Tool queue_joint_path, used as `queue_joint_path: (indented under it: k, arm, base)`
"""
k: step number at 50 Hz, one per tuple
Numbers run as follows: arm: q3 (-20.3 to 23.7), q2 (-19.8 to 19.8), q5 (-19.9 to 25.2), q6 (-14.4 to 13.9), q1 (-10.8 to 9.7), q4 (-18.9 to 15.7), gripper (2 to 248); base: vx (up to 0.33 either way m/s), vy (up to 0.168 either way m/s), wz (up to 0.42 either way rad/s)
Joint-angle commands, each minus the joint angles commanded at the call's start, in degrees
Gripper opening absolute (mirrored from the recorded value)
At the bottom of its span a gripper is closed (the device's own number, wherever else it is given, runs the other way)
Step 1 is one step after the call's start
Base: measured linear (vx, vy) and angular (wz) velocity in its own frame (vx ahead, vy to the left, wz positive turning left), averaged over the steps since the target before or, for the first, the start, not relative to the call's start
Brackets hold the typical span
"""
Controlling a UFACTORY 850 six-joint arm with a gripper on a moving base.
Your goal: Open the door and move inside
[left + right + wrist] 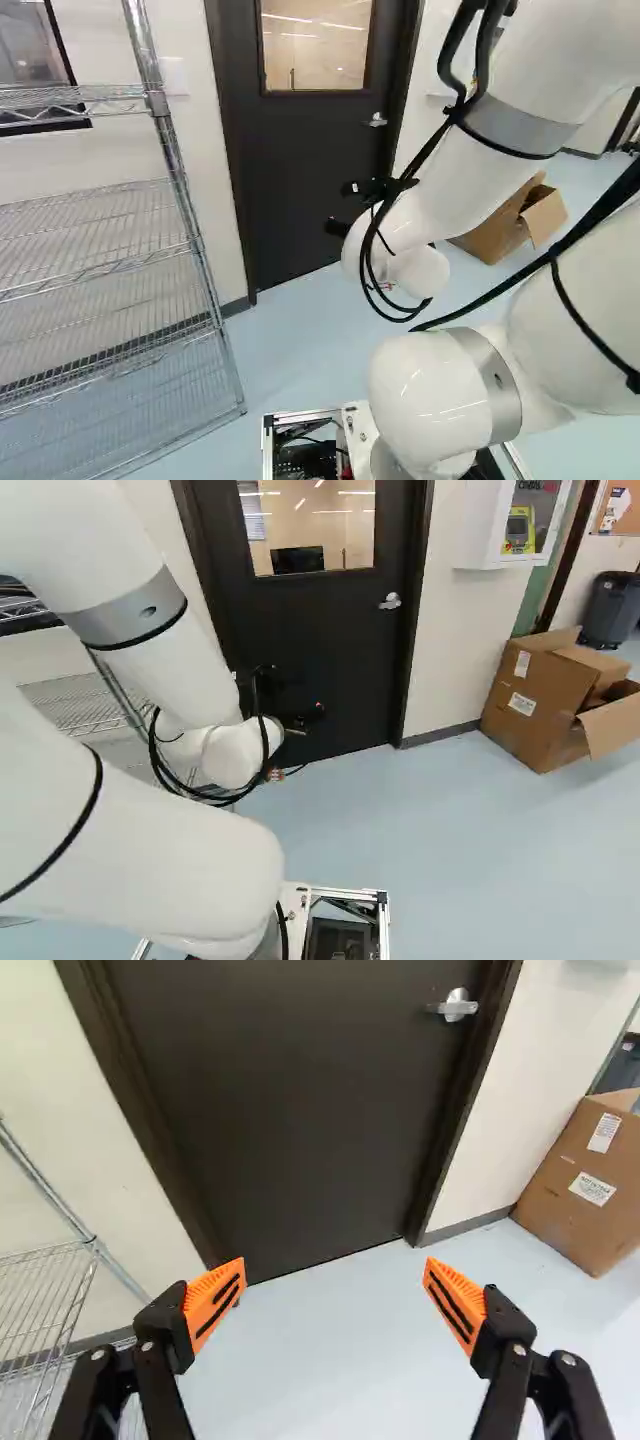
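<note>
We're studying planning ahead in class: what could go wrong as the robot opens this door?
The lever handle sits close to the door frame, so the open hand might bump the frame. The black cables hang in loose loops near the wrist and could snag on the lever. Wire shelving stands left of the door, so a wide swing might clip it.

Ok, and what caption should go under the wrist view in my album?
Pincer open wide, facing a closed dark door with a silver handle, a cardboard box nearby.
</note>
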Motion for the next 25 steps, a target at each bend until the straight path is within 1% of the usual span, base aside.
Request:
queue_joint_path:
  k: [17,25]
  arm:
    - [0.00,0.00,0.00,0.00,0.00,0.00,247]
    - [0.00,0.00,0.00,0.00,0.00,0.00,247]
  base:
    - [0.266,-0.104,0.007]
    - [0.219,-0.140,0.006]
